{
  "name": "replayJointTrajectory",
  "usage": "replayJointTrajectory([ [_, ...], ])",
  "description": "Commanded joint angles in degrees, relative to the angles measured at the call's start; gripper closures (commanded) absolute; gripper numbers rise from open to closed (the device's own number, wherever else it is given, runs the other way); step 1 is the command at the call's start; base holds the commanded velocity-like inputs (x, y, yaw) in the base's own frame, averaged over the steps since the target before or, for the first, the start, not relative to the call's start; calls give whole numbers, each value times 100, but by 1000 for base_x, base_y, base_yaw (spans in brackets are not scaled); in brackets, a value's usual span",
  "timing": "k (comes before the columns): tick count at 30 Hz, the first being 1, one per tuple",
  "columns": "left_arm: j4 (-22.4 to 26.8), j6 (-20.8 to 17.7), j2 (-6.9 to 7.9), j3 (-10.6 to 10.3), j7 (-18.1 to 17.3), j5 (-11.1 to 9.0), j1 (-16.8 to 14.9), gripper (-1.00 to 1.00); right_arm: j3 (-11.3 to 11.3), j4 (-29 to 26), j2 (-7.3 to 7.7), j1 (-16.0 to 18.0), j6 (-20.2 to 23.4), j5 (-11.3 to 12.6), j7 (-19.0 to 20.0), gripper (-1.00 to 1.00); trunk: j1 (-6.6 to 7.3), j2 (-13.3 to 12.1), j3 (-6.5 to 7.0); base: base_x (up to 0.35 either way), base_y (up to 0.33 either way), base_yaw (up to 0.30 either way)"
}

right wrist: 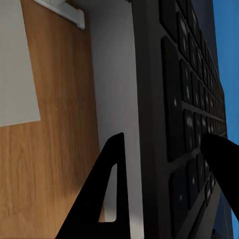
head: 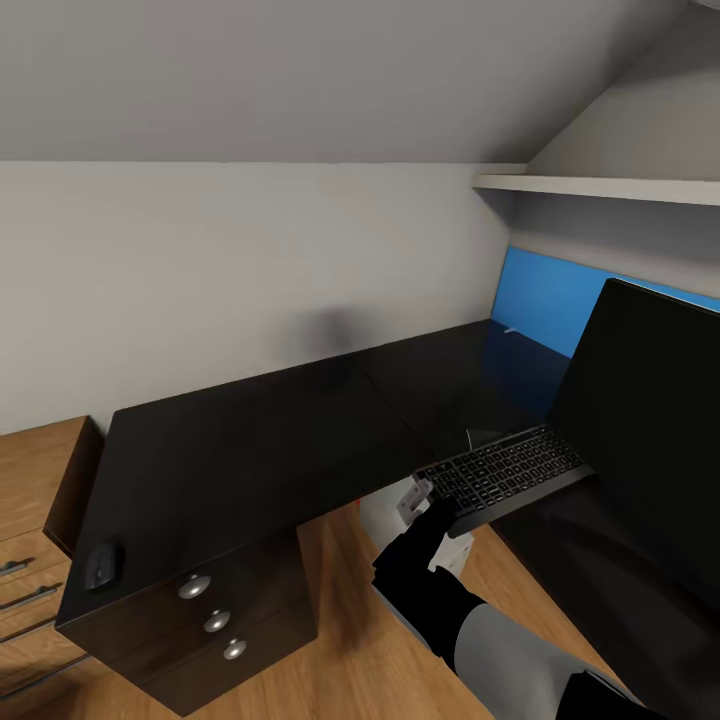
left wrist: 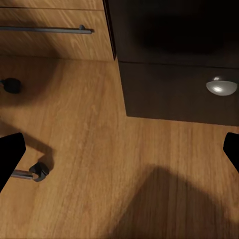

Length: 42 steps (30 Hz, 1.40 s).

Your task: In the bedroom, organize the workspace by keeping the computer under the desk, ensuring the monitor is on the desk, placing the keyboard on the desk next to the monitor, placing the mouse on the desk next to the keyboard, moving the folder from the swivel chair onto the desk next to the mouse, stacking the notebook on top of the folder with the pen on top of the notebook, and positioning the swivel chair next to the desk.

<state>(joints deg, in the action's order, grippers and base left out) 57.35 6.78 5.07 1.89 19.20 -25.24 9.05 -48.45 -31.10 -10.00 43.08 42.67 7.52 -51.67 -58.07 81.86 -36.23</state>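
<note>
We clamp the right gripper (head: 428,497) onto the slim black keyboard's (head: 507,472) near edge, carrying it beside the wide black monitor (head: 640,400); the left claw (left wrist: 119,154) hangs open.

The right arm, black-sleeved with a grey forearm segment, reaches up and forward from the lower right of the head view. Its black two-fingered right tool (head: 432,505) is clamped on the near edge of the slim black keyboard with pale lettering (head: 505,472) (one finger above the keys, one beneath, as the right wrist view shows). The left tool (left wrist: 119,154) points down, its dark fingertips (left wrist: 10,154) spread wide apart.
</note>
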Motion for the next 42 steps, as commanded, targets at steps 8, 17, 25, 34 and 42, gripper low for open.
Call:
replayJointTrajectory([
  [8, 10, 25, 3, -29, 13, -60, 1, -100, -67, -2, 0, 10, 3, 57, -44, 100, 0, 3, -4, 0, 0, 0],
  [17, 12, 25, 3, -48, 13, -60, 1, -100, -68, -2, 0, 11, -136, 57, -44, 100, 0, 3, -4, 0, 0, 0],
  [25, 13, 25, 3, -48, 13, -59, 3, -100, -67, -2, 0, 10, -145, 57, -44, 100, 0, 3, -4, 0, 0, 0],
  [34, 6, 25, 1, -48, 22, -60, 1, -100, -69, -2, 0, 8, -145, 57, -44, 100, 0, 3, -4, 0, 0, 0],
  [42, 5, 32, 1, -48, 22, -56, 3, -100, -69, -2, 0, 14, -147, -21, -44, 100, 0, 3, -4, 0, 3, 0],
])
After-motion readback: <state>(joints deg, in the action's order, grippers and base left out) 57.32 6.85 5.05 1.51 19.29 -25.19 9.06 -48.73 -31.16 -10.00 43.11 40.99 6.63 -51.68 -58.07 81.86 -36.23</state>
